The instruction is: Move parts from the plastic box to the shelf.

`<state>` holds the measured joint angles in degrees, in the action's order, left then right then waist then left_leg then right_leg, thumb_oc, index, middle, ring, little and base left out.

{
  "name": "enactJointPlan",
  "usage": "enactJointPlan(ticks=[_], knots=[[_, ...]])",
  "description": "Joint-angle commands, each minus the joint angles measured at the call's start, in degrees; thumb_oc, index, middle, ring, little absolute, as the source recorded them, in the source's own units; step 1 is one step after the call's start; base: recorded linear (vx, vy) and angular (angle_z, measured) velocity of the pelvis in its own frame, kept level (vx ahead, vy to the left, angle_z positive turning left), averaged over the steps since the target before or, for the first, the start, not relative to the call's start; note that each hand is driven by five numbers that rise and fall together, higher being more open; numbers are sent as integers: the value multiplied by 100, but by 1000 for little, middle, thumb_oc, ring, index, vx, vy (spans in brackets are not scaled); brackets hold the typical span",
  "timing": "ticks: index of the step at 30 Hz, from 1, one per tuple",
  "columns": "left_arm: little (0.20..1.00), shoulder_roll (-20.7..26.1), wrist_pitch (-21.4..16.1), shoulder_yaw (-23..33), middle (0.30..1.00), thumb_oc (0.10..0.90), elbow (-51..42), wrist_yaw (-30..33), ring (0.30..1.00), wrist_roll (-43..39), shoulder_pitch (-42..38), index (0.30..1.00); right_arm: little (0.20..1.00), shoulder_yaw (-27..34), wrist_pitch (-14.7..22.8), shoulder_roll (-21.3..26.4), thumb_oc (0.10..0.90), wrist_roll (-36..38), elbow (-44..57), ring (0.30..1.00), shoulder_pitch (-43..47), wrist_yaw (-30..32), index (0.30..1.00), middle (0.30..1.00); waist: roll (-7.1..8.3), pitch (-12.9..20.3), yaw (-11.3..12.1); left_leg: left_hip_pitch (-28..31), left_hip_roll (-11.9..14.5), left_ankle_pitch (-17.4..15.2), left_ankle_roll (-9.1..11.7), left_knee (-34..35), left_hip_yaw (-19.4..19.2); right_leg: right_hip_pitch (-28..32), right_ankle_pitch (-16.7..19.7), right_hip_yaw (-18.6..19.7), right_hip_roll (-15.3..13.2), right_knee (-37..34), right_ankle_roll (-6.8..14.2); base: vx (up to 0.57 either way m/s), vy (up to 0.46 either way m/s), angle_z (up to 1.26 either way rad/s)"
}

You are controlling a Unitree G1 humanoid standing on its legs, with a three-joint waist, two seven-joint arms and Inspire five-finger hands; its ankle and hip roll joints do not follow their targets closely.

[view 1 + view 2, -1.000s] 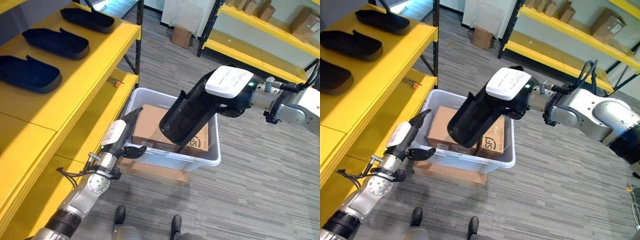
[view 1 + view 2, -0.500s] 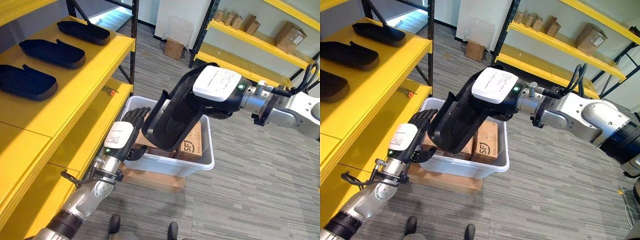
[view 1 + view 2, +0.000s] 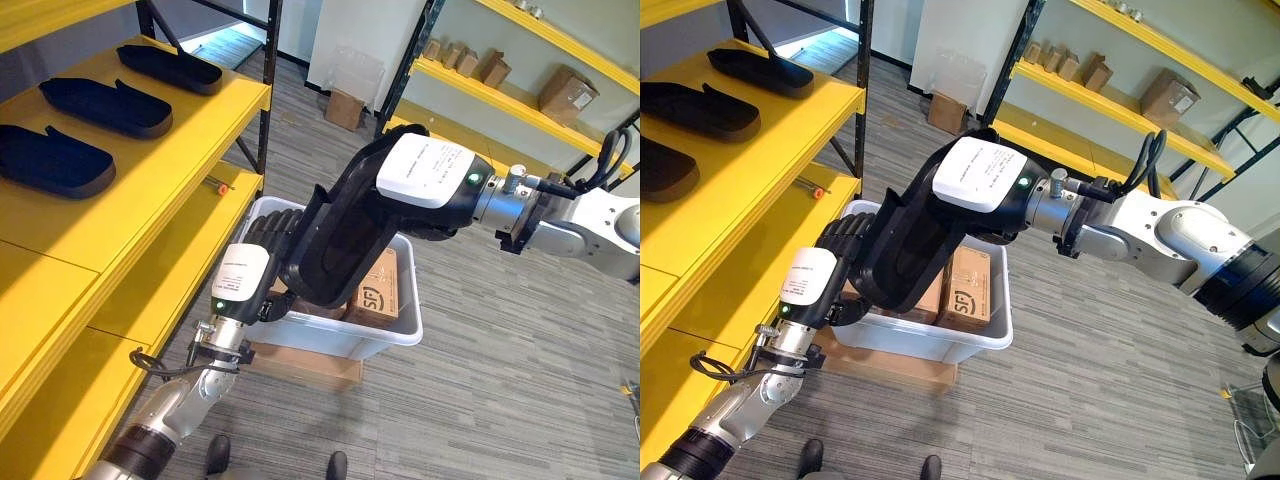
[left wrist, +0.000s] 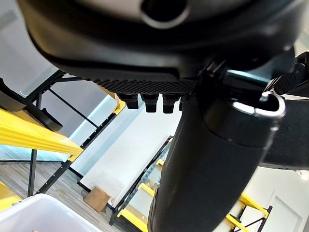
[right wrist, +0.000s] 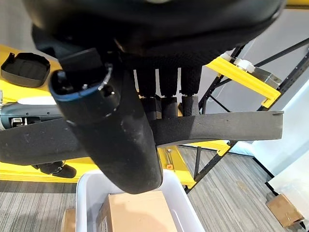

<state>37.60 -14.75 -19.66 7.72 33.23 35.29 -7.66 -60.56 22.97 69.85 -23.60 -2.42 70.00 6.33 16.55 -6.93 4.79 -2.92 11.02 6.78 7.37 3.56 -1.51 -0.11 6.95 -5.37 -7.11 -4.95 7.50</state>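
The black foam part (image 3: pixel 340 245) covers much of the plastic box (image 3: pixel 395 335) interior and hides part of the cardboard carton (image 3: pixel 378 290) inside it. The right hand's (image 3: pixel 432 172) fingers are concealed behind the part in the eye views. The left hand's (image 3: pixel 270 235) fingertips show beside the part's left edge. The nearest part on the shelf (image 3: pixel 50 160) is cut off by the picture's edge.

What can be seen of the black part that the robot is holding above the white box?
The black part is a long, shallow tray-like shell of matte, foam-like material with a raised rim. It hangs tilted above the white plastic box, its hollow side facing the camera. The right hand grips its upper end, fingers curled over the edge. The left hand has its fingers against the lower left edge. It looks like the parts on the yellow shelf.
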Motion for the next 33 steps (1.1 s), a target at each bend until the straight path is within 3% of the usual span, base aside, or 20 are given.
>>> enactJointPlan(ticks=[1,18,33], knots=[[1000,95,-169,411,1000,900,-666,439,1000,150,-259,1000,300,551,-345,134,400,187,-265,300,783,645,300,300,72,404,41,37,468,-84,67,19,2,954,-463,-11,-116,73,303,0,0,0],[1000,39,-156,1021,1000,900,-900,623,1000,89,229,1000,300,952,-384,318,400,39,-459,300,397,763,300,300,64,347,122,-84,447,-78,55,-46,91,933,-466,-68,-105,61,287,0,0,0],[1000,384,-198,544,1000,900,-1208,665,1000,681,-124,1000,300,817,-350,267,400,-5,-519,300,557,818,300,300,69,261,113,-208,453,-121,50,-189,180,906,-492,-87,-94,132,273,0,0,0]])
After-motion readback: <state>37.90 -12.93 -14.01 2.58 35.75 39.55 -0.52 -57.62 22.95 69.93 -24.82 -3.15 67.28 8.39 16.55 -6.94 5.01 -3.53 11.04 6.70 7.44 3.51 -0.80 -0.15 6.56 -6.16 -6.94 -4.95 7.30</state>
